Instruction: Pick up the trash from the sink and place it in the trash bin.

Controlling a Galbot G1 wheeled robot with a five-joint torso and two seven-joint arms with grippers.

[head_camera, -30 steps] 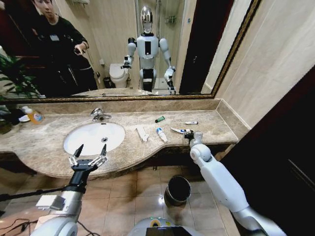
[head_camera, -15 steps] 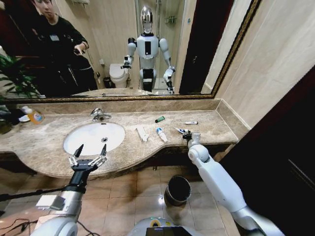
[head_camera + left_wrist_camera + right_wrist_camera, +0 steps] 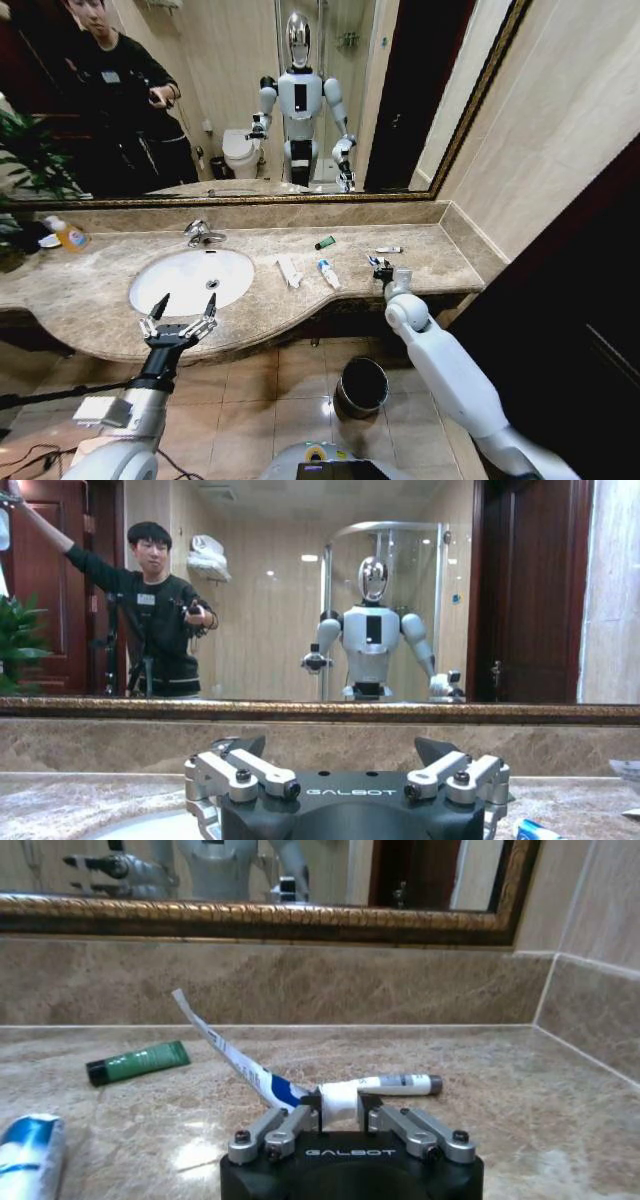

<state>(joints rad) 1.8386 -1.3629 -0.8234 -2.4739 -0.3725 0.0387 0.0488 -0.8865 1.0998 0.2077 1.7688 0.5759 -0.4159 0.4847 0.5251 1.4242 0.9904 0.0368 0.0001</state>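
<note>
My right gripper (image 3: 384,273) (image 3: 340,1104) is shut on one end of a white-and-blue tube (image 3: 375,262) (image 3: 235,1054), which slants up off the beige countertop (image 3: 430,262). A second white-and-blue tube (image 3: 328,273) (image 3: 28,1151), a flat white packet (image 3: 289,270), a green tube with a black cap and a small white tube with a grey cap lie on the counter, to the right of the white sink (image 3: 192,280). The left gripper (image 3: 180,318) (image 3: 340,746) hovers open at the sink's front edge. On the floor below the counter stands the dark trash bin (image 3: 361,385).
A chrome faucet (image 3: 203,234) stands behind the basin, and a bottle of orange liquid (image 3: 68,235) sits at the far left by a plant. A mirror runs along the back wall. The counter's curved front edge overhangs the tiled floor.
The tube in the right gripper has tipped up from lying flat on the counter to slanting upward. The left arm has not moved.
</note>
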